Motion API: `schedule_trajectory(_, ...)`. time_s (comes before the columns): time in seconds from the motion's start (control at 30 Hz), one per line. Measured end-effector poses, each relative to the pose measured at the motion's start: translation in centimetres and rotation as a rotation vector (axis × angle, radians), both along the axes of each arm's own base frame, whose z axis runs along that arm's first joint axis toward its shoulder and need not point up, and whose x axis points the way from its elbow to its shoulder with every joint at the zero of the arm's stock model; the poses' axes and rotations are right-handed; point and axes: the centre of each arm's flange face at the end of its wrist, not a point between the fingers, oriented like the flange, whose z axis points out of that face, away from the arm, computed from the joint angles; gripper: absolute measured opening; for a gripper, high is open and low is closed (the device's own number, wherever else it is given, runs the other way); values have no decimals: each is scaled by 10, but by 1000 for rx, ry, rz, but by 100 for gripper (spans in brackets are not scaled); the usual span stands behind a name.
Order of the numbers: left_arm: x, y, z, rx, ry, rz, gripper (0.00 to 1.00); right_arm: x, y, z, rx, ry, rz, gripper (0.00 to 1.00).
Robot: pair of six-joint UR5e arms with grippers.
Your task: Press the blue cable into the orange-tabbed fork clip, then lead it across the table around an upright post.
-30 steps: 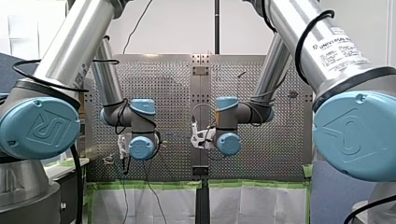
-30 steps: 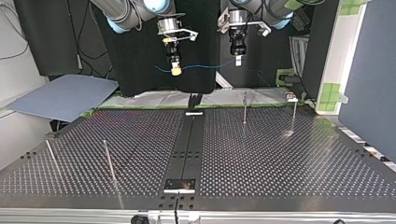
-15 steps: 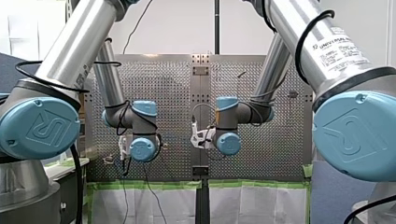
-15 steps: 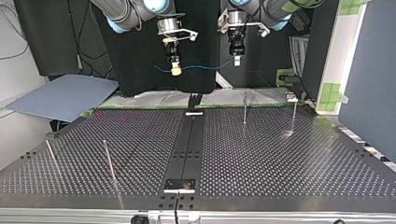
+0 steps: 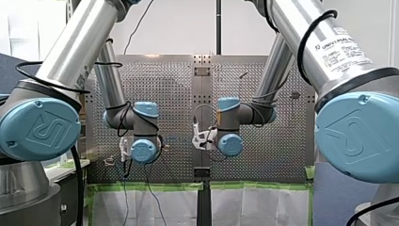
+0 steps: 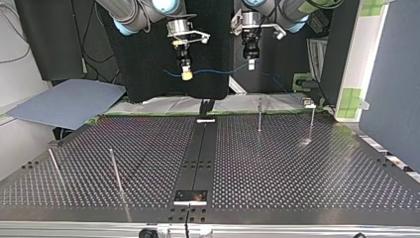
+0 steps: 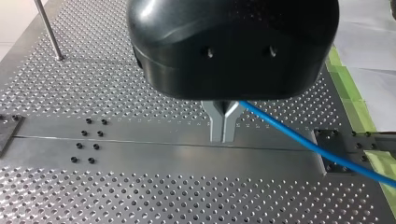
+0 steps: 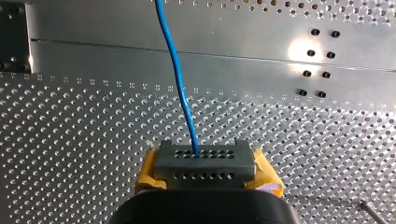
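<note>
Blue cable (image 6: pixel 218 71) hangs in mid-air above the tabletop (image 6: pixel 297 168), strung between two grips: left tool (image 7: pixel 222 135) pinched together on it, right tool (image 8: pixel 204 163) clamped on it too (yellow pads (image 8: pixel 148 175)). Risk, I reckon: a slack span slipping past the fork clip's slot.

Perforated grey metal table (image 6: pixel 307 173), smooth dark centre strip (image 6: pixel 200 148).
Four thin upright metal posts (image 6: pixel 115 171) stand on it, two either side of the strip.

Both arms hang high, my left gripper (image 6: pixel 251 64) and my right gripper (image 6: pixel 186 75) pointing down, fingers closed.
</note>
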Motion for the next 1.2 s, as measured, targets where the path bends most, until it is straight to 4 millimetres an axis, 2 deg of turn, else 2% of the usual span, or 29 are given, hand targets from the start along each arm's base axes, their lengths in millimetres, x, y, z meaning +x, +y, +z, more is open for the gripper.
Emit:
schedule_trajectory(0.17, 0, 0, 0, 0, 0, 0, 0, -2, 6, -6, 14, 16, 0, 0)
schedule_trajectory(0.5, 0, 0, 0, 0, 0, 0, 0, -22, 32, -70, 158, 170, -1, 0)
schedule_trajectory(0.6, 0, 0, 0, 0, 0, 0, 0, -25, 34, -78, 177, 190, -1, 0)
schedule_trajectory(1.0, -5, -3, -5, 21, 18, -21, 0, -25, 34, -81, 181, 197, -5, 0)
schedule_trajectory(1.1, -4, -12, -6, 42, 28, -57, 0, -20, 28, -73, 167, 176, -19, 0)
schedule_trajectory(1.2, 3, -23, 5, 30, 15, -93, 0, -12, 21, -57, 150, 144, -40, 0)
